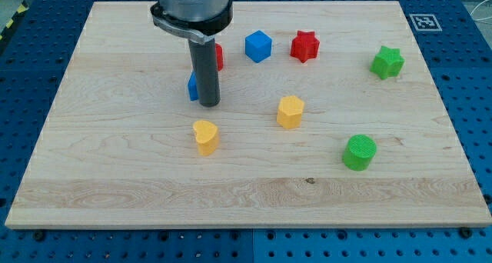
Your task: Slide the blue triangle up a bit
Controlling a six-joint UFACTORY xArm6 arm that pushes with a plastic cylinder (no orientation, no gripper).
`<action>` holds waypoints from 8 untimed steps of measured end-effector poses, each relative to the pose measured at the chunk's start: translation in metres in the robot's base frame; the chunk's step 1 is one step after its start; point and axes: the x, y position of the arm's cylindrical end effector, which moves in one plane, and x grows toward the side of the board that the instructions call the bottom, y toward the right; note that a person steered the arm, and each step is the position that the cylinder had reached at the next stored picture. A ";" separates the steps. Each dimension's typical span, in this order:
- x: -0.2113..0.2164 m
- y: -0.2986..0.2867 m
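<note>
The blue triangle [192, 87] lies on the wooden board [115, 163], left of centre near the view's top. The rod hides most of it, so only its left edge shows. My tip [210, 104] stands right against the triangle's right and lower side. A red block [219, 57] sits just above, also partly hidden behind the rod.
A blue cube [258, 46] and a red star [304, 46] lie near the view's top. A green star [387, 62] is at the top right. A yellow hexagon [290, 111], a yellow heart [205, 137] and a green cylinder [359, 152] lie lower down.
</note>
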 end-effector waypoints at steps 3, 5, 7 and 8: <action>0.015 0.005; 0.024 -0.041; 0.005 -0.048; -0.011 -0.044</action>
